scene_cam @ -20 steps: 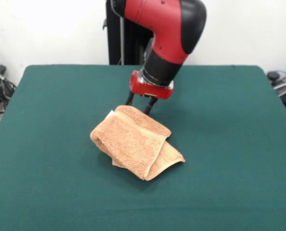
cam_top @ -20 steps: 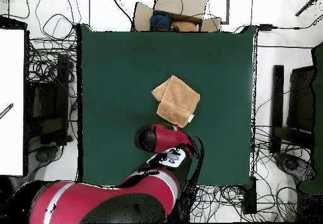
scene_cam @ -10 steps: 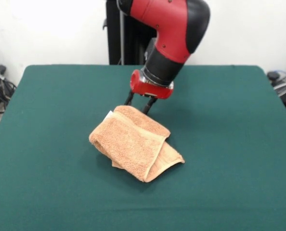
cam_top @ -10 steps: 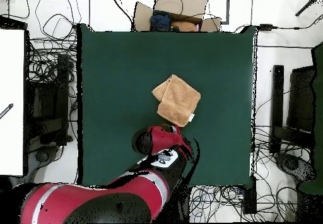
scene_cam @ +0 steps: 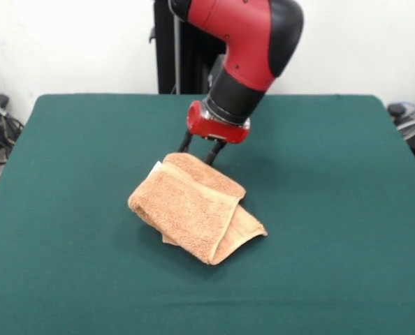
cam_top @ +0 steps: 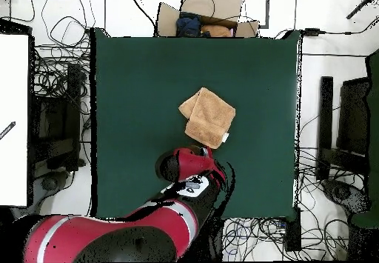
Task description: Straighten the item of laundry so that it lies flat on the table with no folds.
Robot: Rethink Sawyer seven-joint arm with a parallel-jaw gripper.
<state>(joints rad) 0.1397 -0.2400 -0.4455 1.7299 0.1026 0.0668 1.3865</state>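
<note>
Bright, even light falls from overhead (no glare), laying soft shadows on the dark green felt counter; the focus is mildly soft.

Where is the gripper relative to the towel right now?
In the front view the gripper is at the folded towel's far edge, near the table's middle. Overhead, it meets the towel's edge nearest the robot base.

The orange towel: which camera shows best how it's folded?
The front view: the towel shows stacked folded layers, with a lower flap sticking out toward the right. The overhead view shows only the towel's flat outline with the flap at the upper left and one fold line, near the gripper.
</note>
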